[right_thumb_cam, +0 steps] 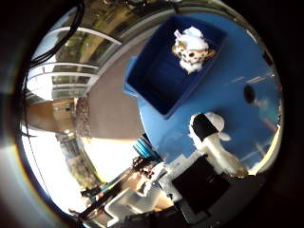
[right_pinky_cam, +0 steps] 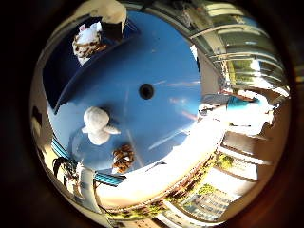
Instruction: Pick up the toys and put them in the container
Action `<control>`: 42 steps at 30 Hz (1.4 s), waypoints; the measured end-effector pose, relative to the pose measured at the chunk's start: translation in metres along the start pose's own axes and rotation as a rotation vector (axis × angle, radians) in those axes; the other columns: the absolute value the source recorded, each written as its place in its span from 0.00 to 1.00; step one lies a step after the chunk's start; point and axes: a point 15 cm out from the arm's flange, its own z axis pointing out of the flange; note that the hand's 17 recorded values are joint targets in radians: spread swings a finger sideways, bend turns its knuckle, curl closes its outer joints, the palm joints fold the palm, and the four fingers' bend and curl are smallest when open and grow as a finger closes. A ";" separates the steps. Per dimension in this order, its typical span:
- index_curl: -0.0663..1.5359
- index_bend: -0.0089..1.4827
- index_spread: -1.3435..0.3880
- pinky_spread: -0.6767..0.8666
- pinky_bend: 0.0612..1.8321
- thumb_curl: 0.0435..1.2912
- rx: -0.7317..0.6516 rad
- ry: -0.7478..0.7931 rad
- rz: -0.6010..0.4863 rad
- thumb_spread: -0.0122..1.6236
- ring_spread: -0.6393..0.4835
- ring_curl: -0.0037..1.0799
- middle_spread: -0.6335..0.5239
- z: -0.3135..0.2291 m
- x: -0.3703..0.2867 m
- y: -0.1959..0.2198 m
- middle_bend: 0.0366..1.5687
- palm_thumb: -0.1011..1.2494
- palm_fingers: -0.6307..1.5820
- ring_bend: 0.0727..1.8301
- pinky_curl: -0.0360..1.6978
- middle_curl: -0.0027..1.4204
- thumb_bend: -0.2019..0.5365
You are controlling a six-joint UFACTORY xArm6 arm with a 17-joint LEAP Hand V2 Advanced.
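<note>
A white plush toy (right_pinky_cam: 97,124) lies on the round blue table (right_pinky_cam: 161,57), with a brown striped toy (right_pinky_cam: 123,157) close beside it near the table's rim. A spotted white-and-brown plush (right_thumb_cam: 191,53) sits inside the dark blue container (right_thumb_cam: 164,83), which stands at the table's edge. My right hand (right_thumb_cam: 209,142) hovers well above the table, open and holding nothing. One black-tipped finger reaches out in front of the white plush and hides part of it in the thumb side view.
A dark round hole (right_pinky_cam: 146,90) marks the table's middle. Around the table lie pale sunlit floor and glass building fronts (right_pinky_cam: 247,61). The container overhangs the table's edge a little.
</note>
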 end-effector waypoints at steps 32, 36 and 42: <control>0.23 0.13 0.56 0.74 0.23 0.30 -0.314 0.000 0.085 0.65 0.80 0.29 0.57 0.128 0.091 0.250 0.08 0.64 0.29 0.14 0.26 0.20 0.24; 0.23 0.13 0.56 0.74 0.24 0.31 -0.357 0.036 0.078 0.64 0.80 0.30 0.57 0.149 0.104 0.272 0.08 0.67 0.29 0.14 0.25 0.20 0.25; 0.22 0.13 0.55 0.73 0.25 0.34 -0.459 0.047 0.030 0.63 0.80 0.30 0.57 0.182 0.117 0.284 0.08 0.72 0.29 0.13 0.24 0.20 0.24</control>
